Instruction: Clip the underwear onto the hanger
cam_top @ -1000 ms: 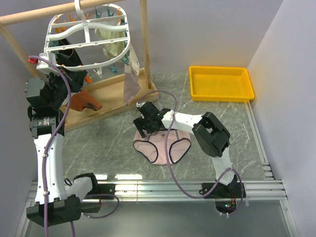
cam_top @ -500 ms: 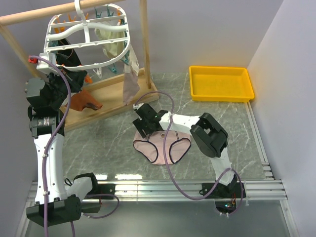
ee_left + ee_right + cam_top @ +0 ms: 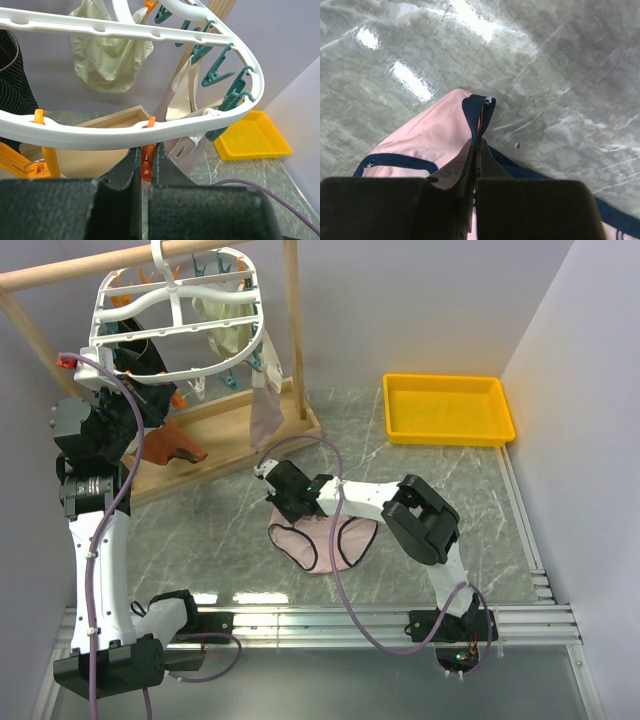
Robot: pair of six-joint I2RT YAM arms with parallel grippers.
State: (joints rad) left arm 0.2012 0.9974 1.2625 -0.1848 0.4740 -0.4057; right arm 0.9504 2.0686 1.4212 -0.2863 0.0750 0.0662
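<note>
The underwear [image 3: 322, 542], pale pink with navy trim, lies flat on the marble table. My right gripper [image 3: 284, 489] is shut on its upper left corner; the right wrist view shows the fingertips [image 3: 470, 150] pinching a raised fold of navy trim [image 3: 476, 112] with pink cloth [image 3: 432, 135] to the left. The hanger [image 3: 180, 325], a white oval rack, hangs from the wooden rod at upper left. My left gripper [image 3: 146, 161] is shut on an orange clothespin [image 3: 146, 171] that dangles from the hanger's rim [image 3: 125, 137]. In the top view the left gripper [image 3: 145, 398] sits under the rack.
A yellow tray [image 3: 448, 408] sits at the back right. The wooden rod frame [image 3: 292, 330] and its base board [image 3: 225, 435] stand behind the underwear. A cream garment [image 3: 107, 60], a beige one [image 3: 266, 412] and a black one [image 3: 135, 360] hang from teal and orange pins.
The right gripper has gone from wide open to shut on the underwear's corner while shifting left and lower. The cloth is drawn up slightly there. The left arm has not moved.
</note>
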